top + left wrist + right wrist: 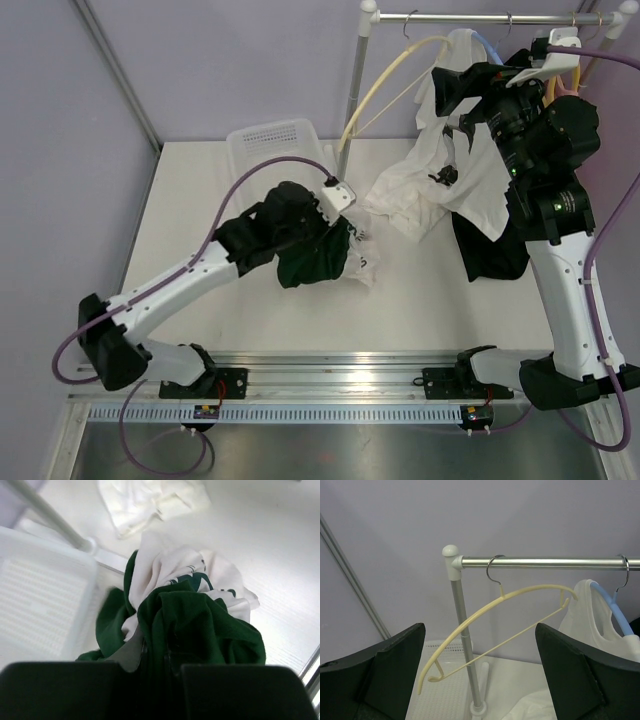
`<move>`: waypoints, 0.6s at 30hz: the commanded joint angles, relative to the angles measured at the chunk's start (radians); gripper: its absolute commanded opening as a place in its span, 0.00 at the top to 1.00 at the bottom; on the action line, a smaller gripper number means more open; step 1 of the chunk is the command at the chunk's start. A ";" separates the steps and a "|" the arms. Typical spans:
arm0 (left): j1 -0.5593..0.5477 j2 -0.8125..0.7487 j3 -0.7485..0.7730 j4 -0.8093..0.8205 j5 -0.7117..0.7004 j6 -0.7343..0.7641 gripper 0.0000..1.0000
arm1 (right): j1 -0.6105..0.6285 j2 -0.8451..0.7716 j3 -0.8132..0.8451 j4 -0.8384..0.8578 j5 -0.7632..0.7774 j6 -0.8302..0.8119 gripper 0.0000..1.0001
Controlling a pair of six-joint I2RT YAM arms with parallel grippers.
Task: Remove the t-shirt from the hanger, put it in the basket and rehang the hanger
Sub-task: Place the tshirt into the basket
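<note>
While my left claw (155, 675) clenches the green t-shirt (200, 630) above the surface (410, 310), left of the rail (545, 561), a cream hanger (485, 611) hooks the rail's left end; the white t-shirt (582, 617) drapes a blue hanger (615, 611) further right along the rail. Right claw (480, 667) released, facing rail.

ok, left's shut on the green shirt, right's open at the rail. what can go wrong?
1. The right gripper is open facing the bare cream hanger; the white t-shirt on the blue hanger sits off to one side, so closing may catch the wrong hanger.
2. That shirt trails to the table; a pull could unhook the blue hanger from the rail.
3. The left gripper may drag white fabric bunched in the green t-shirt.
</note>
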 commanded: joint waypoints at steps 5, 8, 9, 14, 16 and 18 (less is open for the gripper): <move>0.112 -0.194 0.166 -0.020 -0.087 -0.026 1.00 | -0.003 0.012 0.047 0.021 -0.030 0.012 0.01; 0.160 -0.217 0.260 -0.028 -0.098 -0.026 1.00 | -0.003 0.006 0.044 0.027 -0.035 0.020 0.01; 0.166 -0.217 0.288 -0.031 -0.119 -0.023 1.00 | -0.003 0.005 0.044 0.025 -0.036 0.020 0.00; 0.194 -0.133 0.490 -0.057 -0.237 0.022 1.00 | -0.002 0.008 0.044 0.027 -0.038 0.023 0.00; 0.206 -0.092 0.578 -0.062 -0.260 0.048 1.00 | -0.003 0.008 0.044 0.028 -0.039 0.021 0.00; 0.214 -0.027 0.653 -0.055 -0.300 0.063 1.00 | -0.003 0.006 0.044 0.030 -0.036 0.020 0.01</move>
